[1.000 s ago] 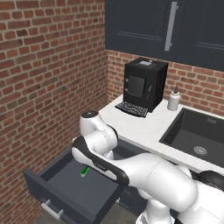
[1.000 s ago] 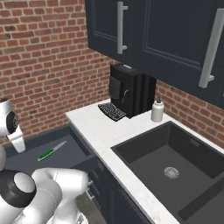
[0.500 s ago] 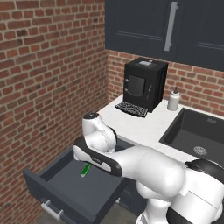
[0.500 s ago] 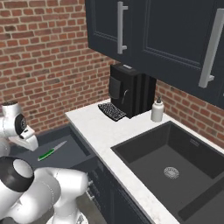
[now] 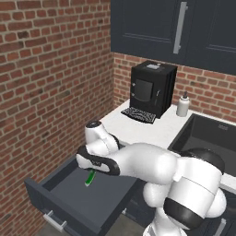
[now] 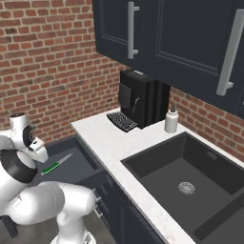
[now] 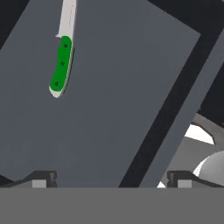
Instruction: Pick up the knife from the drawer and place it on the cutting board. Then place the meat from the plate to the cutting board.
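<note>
Hand view showed the knife (image 7: 61,65) lying flat on the open drawer (image 7: 113,105) floor, well apart from the pincer (image 7: 111,178), whose 2 tips stood spread, holding nothing.

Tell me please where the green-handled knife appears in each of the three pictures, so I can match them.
Left base view: the knife lies on the open drawer floor, lower left, just below the arm's wrist.
Right base view: the knife lies at the left, middle height, blade pointing toward the counter.
Hand view: the knife is at the upper left, handle toward the bottom.
Shared landmark: the grey drawer floor under it.
</note>
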You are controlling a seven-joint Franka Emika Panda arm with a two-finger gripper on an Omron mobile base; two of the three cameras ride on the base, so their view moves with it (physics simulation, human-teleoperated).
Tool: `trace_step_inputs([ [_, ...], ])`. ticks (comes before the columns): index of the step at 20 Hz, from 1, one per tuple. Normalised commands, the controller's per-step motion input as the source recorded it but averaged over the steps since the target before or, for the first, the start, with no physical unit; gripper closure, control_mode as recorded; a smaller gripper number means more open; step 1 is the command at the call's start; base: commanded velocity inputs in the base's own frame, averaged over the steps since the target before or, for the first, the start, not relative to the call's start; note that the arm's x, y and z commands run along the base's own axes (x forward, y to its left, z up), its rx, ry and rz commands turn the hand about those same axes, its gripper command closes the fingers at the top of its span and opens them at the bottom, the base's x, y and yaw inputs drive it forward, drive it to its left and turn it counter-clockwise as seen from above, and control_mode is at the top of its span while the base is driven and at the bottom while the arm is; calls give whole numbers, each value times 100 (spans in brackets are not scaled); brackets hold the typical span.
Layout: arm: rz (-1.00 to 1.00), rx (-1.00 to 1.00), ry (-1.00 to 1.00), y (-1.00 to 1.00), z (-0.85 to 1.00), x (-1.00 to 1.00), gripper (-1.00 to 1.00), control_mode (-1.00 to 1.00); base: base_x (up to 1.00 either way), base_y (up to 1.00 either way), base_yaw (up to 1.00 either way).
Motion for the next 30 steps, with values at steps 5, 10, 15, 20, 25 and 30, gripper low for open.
trace_step_inputs([
  [5, 0, 0, 0, 0, -26, 44, -100, -100, 0, 0, 0],
  [10, 0, 0, 0, 0, -30, 32, -100, -100, 0, 0, 0],
  [15, 0, 0, 0, 7, -30, 23, -100, -100, 0, 0, 0],
  [20, 0, 0, 0, 18, -23, 19, -100, -100, 0, 0, 0],
  [25, 0, 0, 0, 13, -16, 19, -100, -100, 0, 0, 0],
  [30, 0, 0, 0, 7, -18, 20, -100, -100, 0, 0, 0],
])
